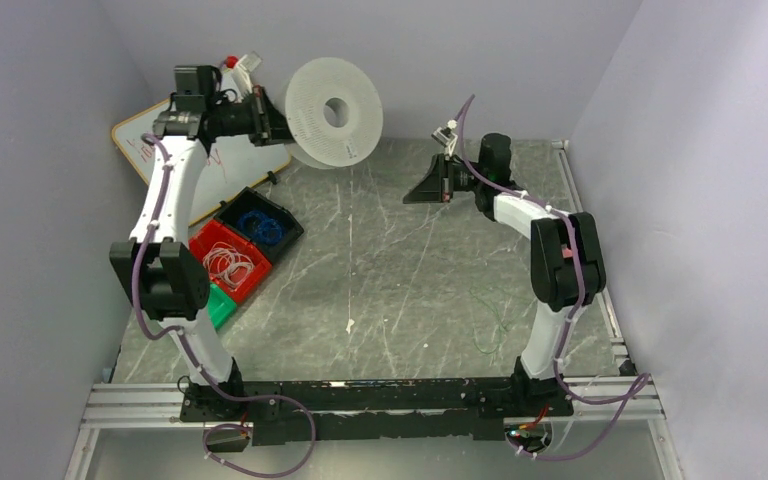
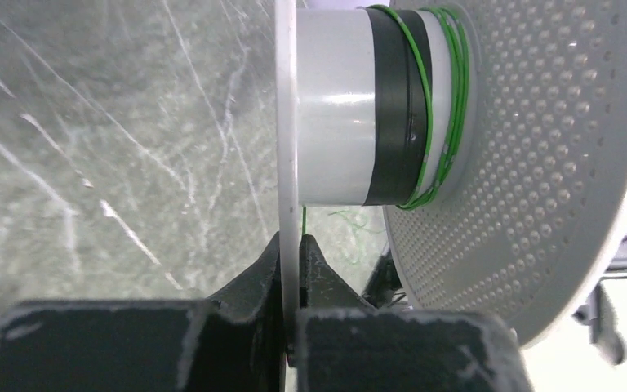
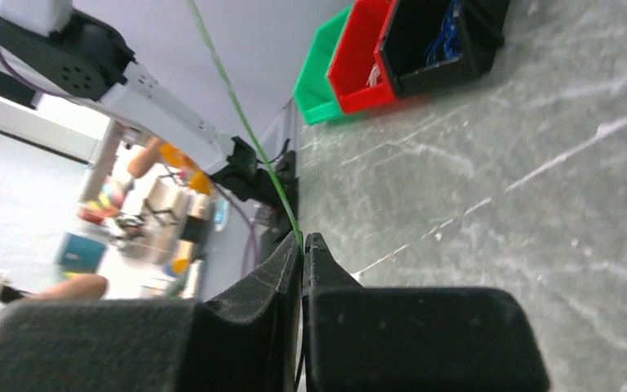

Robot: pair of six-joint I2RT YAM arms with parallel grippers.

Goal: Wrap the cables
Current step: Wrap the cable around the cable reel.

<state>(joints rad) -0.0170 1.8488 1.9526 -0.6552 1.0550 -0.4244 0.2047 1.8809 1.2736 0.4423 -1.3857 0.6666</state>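
My left gripper [image 1: 282, 122] is shut on the near flange [image 2: 286, 122] of a white perforated spool [image 1: 333, 110] and holds it up at the back left. In the left wrist view [image 2: 292, 245] thin green cable [image 2: 457, 106] is wound a few turns round the spool's hub. My right gripper [image 1: 410, 194] is shut on the green cable [image 3: 237, 114], which runs taut up and left from its fingertips [image 3: 303, 238]. Loose green strands [image 1: 490, 325] lie on the table near the right arm.
Black [image 1: 257, 222], red [image 1: 228, 262] and green [image 1: 222, 304] bins sit at the left, holding blue and whitish wire coils. A whiteboard [image 1: 140, 140] leans at the back left. A rail [image 1: 380, 395] runs along the near edge.
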